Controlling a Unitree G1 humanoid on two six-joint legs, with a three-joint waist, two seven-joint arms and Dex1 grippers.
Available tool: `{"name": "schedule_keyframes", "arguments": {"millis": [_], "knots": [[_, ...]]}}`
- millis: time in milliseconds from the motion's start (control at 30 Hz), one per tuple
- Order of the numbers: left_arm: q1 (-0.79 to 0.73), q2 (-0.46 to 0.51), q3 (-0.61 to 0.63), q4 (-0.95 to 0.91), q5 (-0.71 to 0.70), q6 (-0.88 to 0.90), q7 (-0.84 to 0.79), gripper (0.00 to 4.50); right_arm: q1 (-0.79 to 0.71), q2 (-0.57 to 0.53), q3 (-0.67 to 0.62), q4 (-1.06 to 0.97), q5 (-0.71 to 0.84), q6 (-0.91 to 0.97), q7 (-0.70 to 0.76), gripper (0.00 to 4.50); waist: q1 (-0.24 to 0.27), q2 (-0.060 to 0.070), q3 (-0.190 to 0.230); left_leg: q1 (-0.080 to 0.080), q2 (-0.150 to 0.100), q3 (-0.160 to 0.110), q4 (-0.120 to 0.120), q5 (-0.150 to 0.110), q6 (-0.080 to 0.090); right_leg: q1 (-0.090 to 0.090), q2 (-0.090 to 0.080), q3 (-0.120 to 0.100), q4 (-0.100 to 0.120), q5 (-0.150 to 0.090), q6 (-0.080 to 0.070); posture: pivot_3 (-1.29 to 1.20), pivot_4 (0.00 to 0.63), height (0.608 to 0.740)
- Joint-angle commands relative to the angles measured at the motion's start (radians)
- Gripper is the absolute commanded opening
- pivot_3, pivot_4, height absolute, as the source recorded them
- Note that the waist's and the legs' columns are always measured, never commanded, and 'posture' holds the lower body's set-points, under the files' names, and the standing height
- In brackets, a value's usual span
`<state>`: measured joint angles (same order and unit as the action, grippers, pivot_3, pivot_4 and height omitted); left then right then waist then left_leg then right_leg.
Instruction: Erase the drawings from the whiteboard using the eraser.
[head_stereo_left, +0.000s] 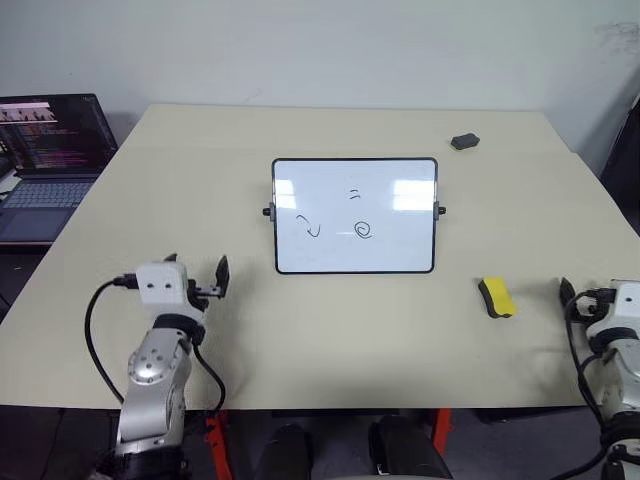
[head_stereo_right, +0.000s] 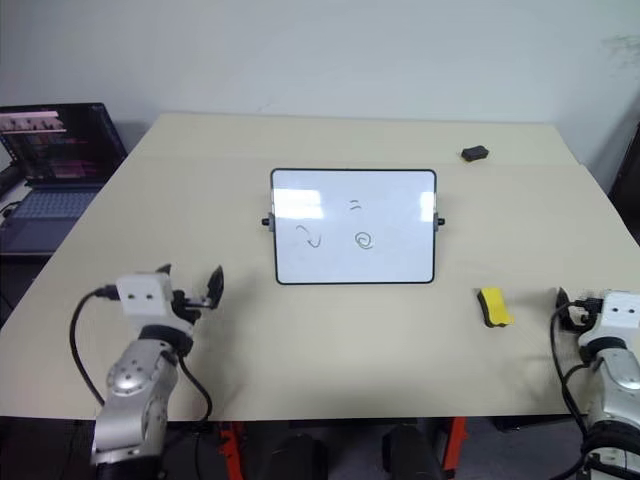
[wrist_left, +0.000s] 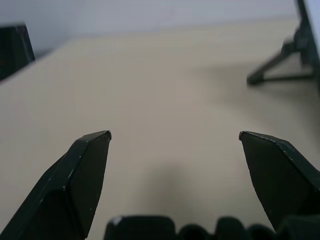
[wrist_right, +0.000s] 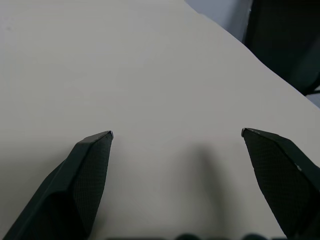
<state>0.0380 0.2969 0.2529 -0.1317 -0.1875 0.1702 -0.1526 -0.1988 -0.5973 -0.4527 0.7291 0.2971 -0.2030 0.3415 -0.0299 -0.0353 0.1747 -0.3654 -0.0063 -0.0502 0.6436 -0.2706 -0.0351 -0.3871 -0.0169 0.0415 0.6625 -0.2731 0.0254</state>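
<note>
Gaping wide, left end effector (wrist_left: 175, 135) empty; right end effector (wrist_right: 177, 134) likewise.

Laptop (head_stereo_left: 50, 160) cut by frame edge

Whiteboard (head_stereo_left: 355, 215): black-framed, propped tilted mid-table. Drawings (head_stereo_left: 340, 225): squiggle, two dashes, spiral, unerased. Eraser (head_stereo_left: 496, 297): yellow block, flat, right of board, apart.

We see a glossy white whiteboard (head_stereo_left: 354, 215), matt beige table (head_stereo_left: 300, 320), matt yellow eraser (head_stereo_left: 497, 297), matt black fingers (wrist_left: 75, 185).
</note>
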Motion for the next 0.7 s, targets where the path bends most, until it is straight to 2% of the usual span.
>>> {"name": "schedule_keyframes", "arguments": {"millis": [33,233,333,567,700], "knots": [[-0.008,0.008,0.033,0.009,-0.034,0.000,-0.026,4.50,-0.011,-0.017,-0.042,-0.021,0.062,0.120,0.018,4.46,0.001,0.000,0.000,0.000,0.000,0.000,0.000,0.000,0.000,0.000,0.000,0.000,0.000,0.000,0.000,0.00,0.150,0.740],[0.010,0.005,0.074,-0.051,-0.062,-0.012,-0.025,4.50,0.025,-0.026,-0.042,-0.121,0.021,0.134,-0.022,4.46,0.003,0.000,0.000,0.000,0.000,0.000,0.001,0.000,0.000,0.001,0.000,0.000,0.000,0.000,0.001,0.00,0.150,0.740],[0.024,0.026,0.105,-0.075,-0.095,-0.001,-0.057,4.50,0.028,-0.011,-0.073,-0.197,0.066,0.224,-0.057,4.46,0.002,0.000,0.000,0.000,0.000,0.000,0.001,0.000,0.000,0.001,0.000,0.000,-0.001,0.000,0.000,0.00,0.150,0.740],[0.025,0.129,0.161,-0.163,-0.212,0.101,-0.160,4.50,0.107,0.068,-0.091,-0.422,0.114,0.255,-0.069,4.46,0.001,0.001,0.001,0.000,0.001,-0.001,0.000,0.000,0.000,0.000,0.001,0.000,0.000,-0.001,0.001,0.00,0.150,0.740],[-0.057,0.232,0.194,-0.152,-0.325,0.117,-0.309,4.50,0.177,0.123,-0.083,-0.664,0.123,0.344,-0.148,4.46,0.003,0.004,0.003,0.000,0.001,0.000,0.001,0.000,0.000,0.000,0.000,0.000,0.000,-0.003,0.005,0.00,0.150,0.740]]}}
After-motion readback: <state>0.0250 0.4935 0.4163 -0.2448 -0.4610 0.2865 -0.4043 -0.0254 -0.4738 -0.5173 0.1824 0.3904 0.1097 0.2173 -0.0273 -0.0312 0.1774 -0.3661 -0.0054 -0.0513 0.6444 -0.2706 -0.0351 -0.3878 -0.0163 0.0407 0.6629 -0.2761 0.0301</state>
